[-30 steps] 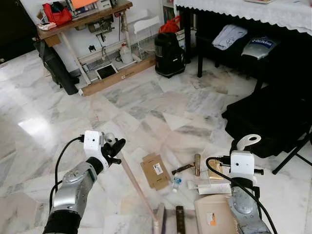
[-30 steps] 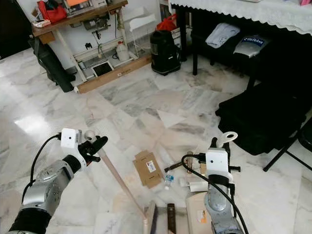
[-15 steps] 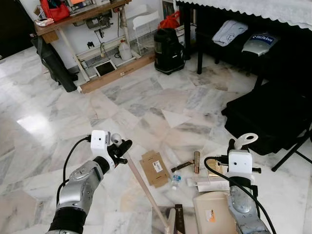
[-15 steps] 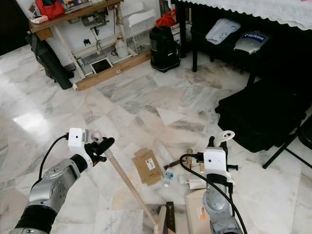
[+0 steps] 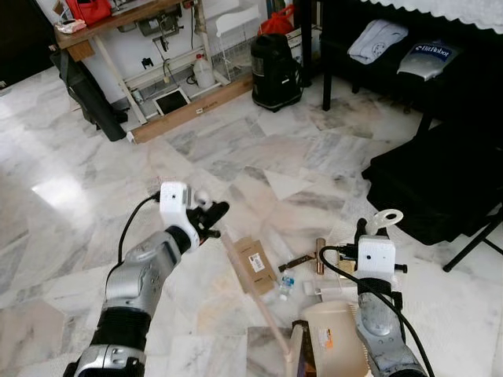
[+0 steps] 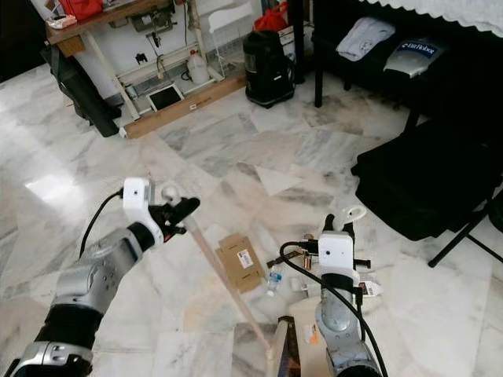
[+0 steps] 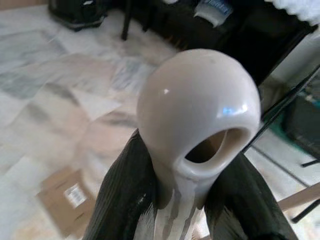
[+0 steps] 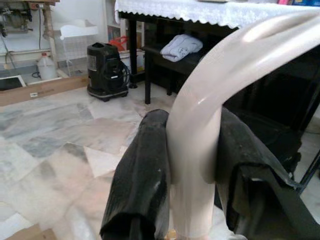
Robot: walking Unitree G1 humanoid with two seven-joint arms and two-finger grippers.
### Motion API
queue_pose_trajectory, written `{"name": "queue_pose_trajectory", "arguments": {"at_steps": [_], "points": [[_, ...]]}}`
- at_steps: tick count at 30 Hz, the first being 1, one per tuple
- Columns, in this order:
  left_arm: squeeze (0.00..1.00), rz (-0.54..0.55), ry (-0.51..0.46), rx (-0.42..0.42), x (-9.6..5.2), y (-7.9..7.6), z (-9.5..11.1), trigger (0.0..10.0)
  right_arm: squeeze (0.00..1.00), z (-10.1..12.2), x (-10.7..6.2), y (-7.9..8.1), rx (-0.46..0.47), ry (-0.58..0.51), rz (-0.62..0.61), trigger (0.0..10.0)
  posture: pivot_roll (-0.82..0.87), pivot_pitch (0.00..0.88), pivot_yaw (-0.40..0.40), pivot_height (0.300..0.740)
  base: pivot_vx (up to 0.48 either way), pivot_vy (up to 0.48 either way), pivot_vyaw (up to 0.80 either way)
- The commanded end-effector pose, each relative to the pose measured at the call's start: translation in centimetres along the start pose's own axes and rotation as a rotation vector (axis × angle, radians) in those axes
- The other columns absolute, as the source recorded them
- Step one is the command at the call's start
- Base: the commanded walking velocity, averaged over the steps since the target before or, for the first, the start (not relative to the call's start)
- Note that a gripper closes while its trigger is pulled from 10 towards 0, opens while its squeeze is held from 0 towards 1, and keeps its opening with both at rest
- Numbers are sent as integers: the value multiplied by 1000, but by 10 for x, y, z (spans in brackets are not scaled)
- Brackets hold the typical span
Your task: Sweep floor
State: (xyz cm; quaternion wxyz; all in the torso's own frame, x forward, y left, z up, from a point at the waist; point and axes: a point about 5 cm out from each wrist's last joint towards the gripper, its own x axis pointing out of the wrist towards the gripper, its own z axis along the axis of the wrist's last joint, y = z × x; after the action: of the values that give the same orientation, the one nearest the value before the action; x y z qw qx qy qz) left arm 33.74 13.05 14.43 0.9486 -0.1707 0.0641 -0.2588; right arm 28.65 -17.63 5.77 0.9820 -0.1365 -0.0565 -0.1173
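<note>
Left gripper point(image 7: 185, 210) clamps the broom handle point(image 5: 250, 294); right gripper point(image 8: 192, 200) grips the dustpan handle point(image 8: 220, 100), confirmed at the wrists.

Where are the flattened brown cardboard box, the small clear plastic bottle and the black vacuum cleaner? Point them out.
flattened brown cardboard box point(image 5: 256, 264), left eye view, its white label.
small clear plastic bottle point(image 5: 286, 283), left eye view, its body.
black vacuum cleaner point(image 5: 274, 72), left eye view, its drum.

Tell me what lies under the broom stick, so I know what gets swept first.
The broom stick crosses over the flat cardboard piece on the marble floor; a small bottle lies beside it. Whatever the cardboard covers is hidden.
</note>
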Motion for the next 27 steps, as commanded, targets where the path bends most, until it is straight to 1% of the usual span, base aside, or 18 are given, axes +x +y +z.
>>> {"name": "queue_pose_trajectory", "arguments": {"at_steps": [1, 3, 5, 9, 13, 15, 16, 18, 19, 20, 21, 23, 24, 25, 26, 27], "points": [[0, -18, -51, -57, -1, -2, 11, 10000, 0, 2, -2, 14, 50, 5, 35, 10000, -16, 85, 197, 740, 0, 0, 0], [0, -22, -54, -64, 0, -2, 12, 10000, 0, 2, -2, 14, 50, 5, 35, 10000, -16, 84, 197, 740, 0, 0, 0], [0, -37, -65, -94, 1, -7, 13, 10000, 0, 3, 1, 17, 58, 7, 41, 10000, -5, 75, 192, 740, 0, 0, 0], [0, -41, -66, -96, 1, -8, 13, 10000, 0, 4, 2, 20, 62, 7, 52, 10000, 1, 67, 187, 740, 0, 0, 0], [0, -37, -86, -79, -2, -8, 18, 10000, 0, 5, 3, 22, 65, 7, 60, 10000, 6, 58, 183, 740, 0, 0, 0], [0, -7, -145, -40, -8, -3, 33, 10000, 0, 5, 5, 23, 68, 10, 65, 10000, 9, 51, 183, 740, 0, 0, 0], [0, -7, -145, -40, -8, -3, 33, 10000, 0, 5, 5, 23, 68, 10, 65, 10000, 9, 51, 183, 740, 0, 0, 0], [0, 117, -279, 46, -21, 14, 61, 10000, 0, 5, 6, 24, 70, 13, 68, 10000, 10, 52, 184, 740, 0, 0, 0], [0, 195, -344, 95, -31, 24, 75, 10000, 0, 4, 5, 24, 70, 14, 69, 10000, 13, 55, 183, 740, 0, 0, 0], [0, 243, -383, 125, -37, 30, 84, 10000, 0, 4, 5, 23, 70, 15, 70, 10000, 13, 55, 183, 740, 0, 0, 0], [0, 285, -402, 170, -43, 37, 91, 10000, 0, 3, 4, 23, 69, 18, 72, 10000, 17, 57, 183, 740, 0, 0, 0], [0, 326, -407, 228, -49, 44, 96, 10000, 0, 2, 3, 23, 66, 21, 76, 10000, 15, 60, 182, 740, 0, 0, 0], [0, 326, -407, 228, -49, 44, 96, 10000, 0, 2, 3, 23, 66, 21, 76, 10000, 15, 60, 182, 740, 0, 0, 0], [0, 369, -405, 278, -55, 49, 98, 10000, 0, 0, 1, 23, 61, 23, 81, 10000, 11, 66, 180, 740, 0, 0, 0], [0, 391, -404, 304, -57, 51, 98, 10000, 0, 0, 0, 22, 59, 24, 83, 10000, 11, 66, 180, 740, 0, 0, 0], [0, 391, -404, 304, -57, 51, 98, 10000, 0, 0, 0, 22, 59, 24, 83, 10000, 11, 66, 180, 740, 0, 0, 0]]}}
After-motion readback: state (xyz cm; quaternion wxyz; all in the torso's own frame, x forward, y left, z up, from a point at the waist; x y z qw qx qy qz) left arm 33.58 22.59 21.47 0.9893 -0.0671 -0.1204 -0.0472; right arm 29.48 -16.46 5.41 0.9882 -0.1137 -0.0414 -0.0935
